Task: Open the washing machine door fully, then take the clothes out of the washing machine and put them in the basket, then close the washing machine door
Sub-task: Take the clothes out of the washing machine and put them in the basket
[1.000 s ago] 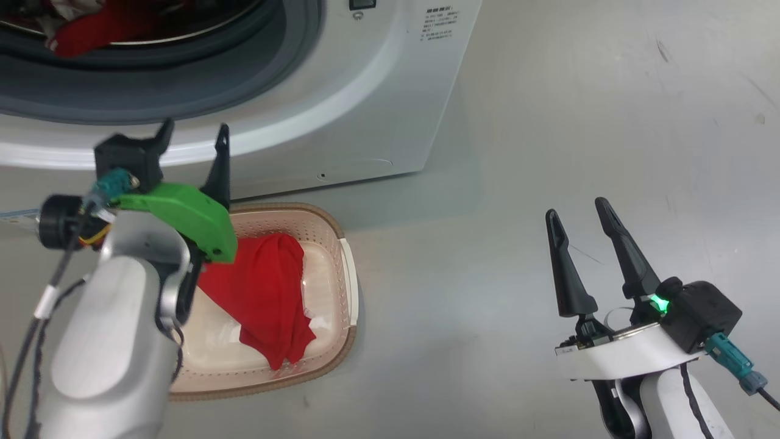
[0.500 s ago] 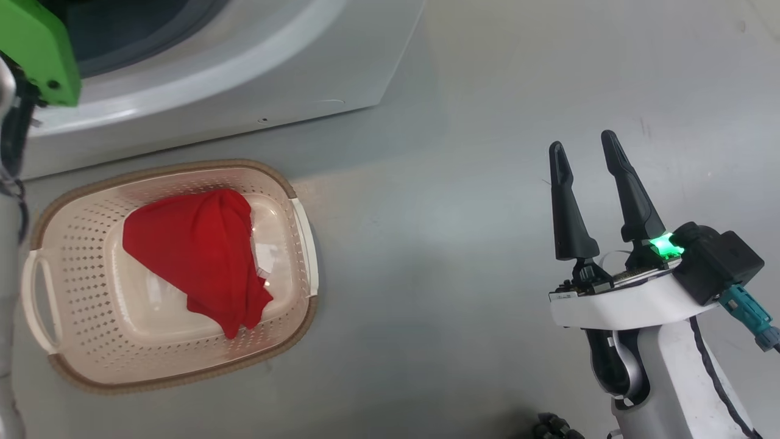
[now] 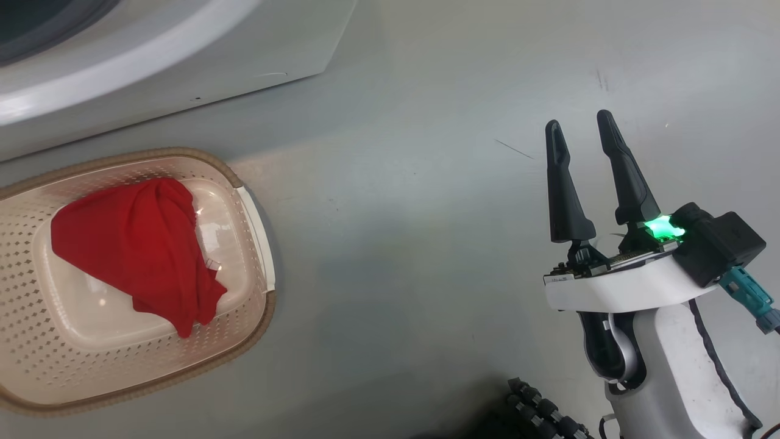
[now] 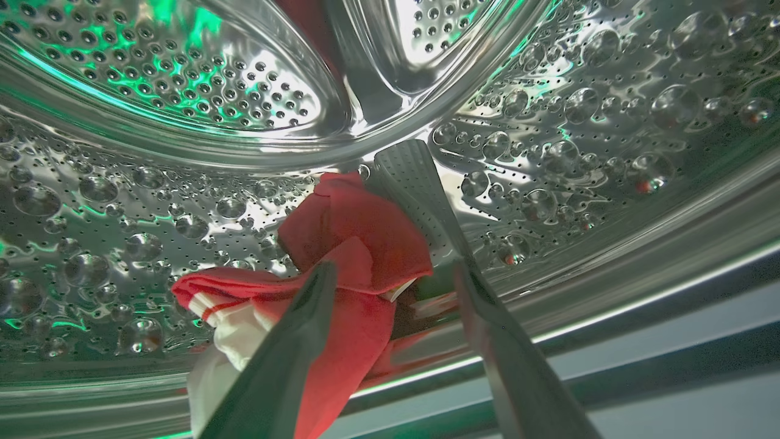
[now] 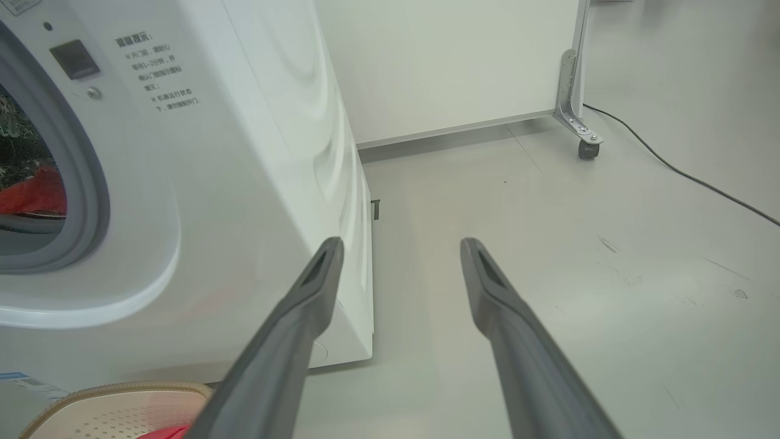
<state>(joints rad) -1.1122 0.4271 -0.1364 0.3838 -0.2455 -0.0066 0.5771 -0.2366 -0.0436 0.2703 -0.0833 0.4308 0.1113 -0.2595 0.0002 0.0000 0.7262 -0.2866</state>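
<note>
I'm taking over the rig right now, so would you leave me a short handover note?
Left gripper: open, inside the drum, jaws either side of a red-and-white garment, not gripping it.
Right gripper: open, empty, above the floor.
Done: one red garment lies in the basket.
Left: grip the red-and-white garment, move it to the basket, close the door of the washing machine.

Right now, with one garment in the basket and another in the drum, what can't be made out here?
Washing machine: cut off above its lower front by the head view's top edge.
Clothes in the drum: lower part hidden behind a finger of the left gripper, left wrist view.
Basket: left end cut off by the head view's left edge.
Printed notice on the machine: too small to read, right wrist view.
</note>
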